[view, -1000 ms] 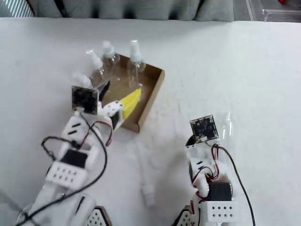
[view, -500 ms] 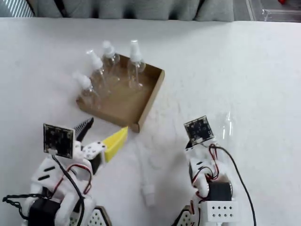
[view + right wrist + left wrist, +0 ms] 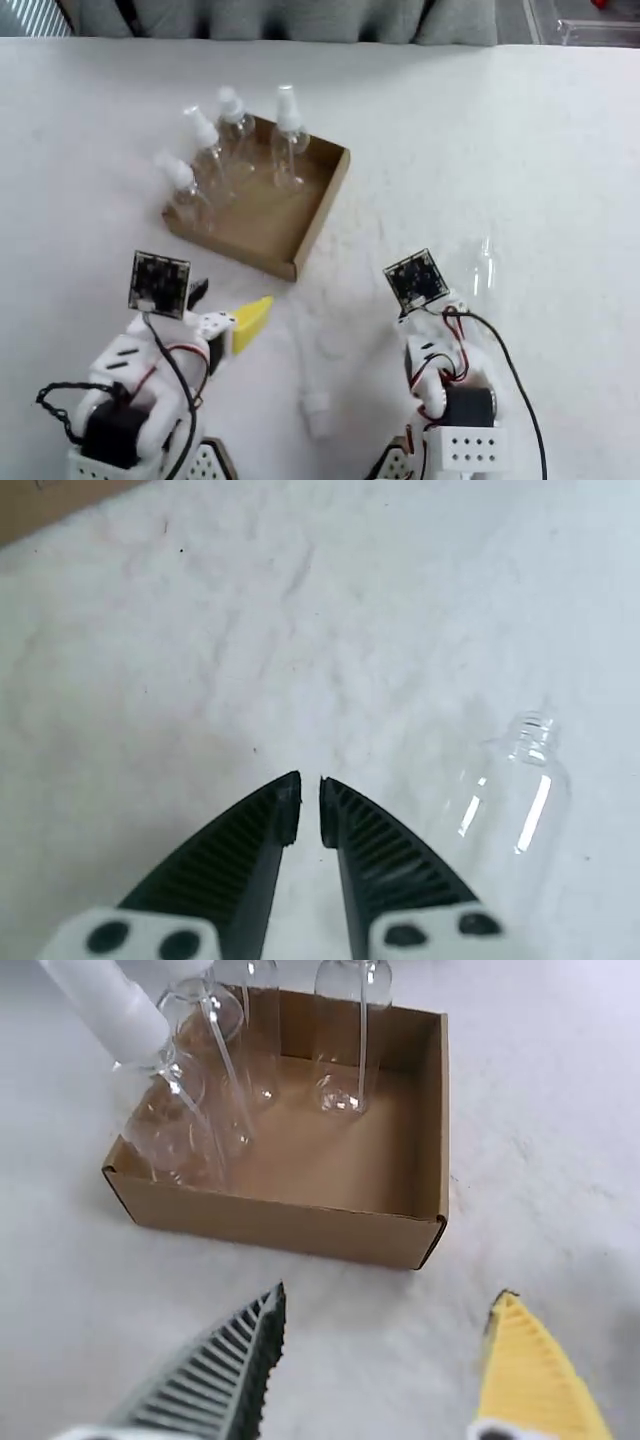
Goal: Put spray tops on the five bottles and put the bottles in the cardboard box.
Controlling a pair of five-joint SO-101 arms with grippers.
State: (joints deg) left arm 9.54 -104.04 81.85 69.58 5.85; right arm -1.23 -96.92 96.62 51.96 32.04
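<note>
**Left arm clear of the box; one bottle still uncapped**

The white table (image 3: 520,150) carries the cardboard box (image 3: 326,200) on its left half, open side up. A second ago the left arm was reaching over the box's near wall (image 3: 280,1225). It has since pulled back toward its own base. The left gripper (image 3: 390,1296) now hangs just short of the box, jaws spread wide with nothing between them.

The right gripper (image 3: 308,784) has barely shifted. Its jaws are drawn almost together, leaving only a sliver of gap, and they hold nothing.

Four capped bottles (image 3: 236,135) stand in the box, crowded toward its far left corner, so that part of the job looks done. The fifth bottle (image 3: 517,792) lies on the table just beside the right gripper, its neck open and bare.

The last spray top (image 3: 314,406) rests on the table between the two arm bases (its thin tube trails toward the box).

With the left arm out of the way, what remains is probably joining that top to the bare bottle and boxing it.
</note>
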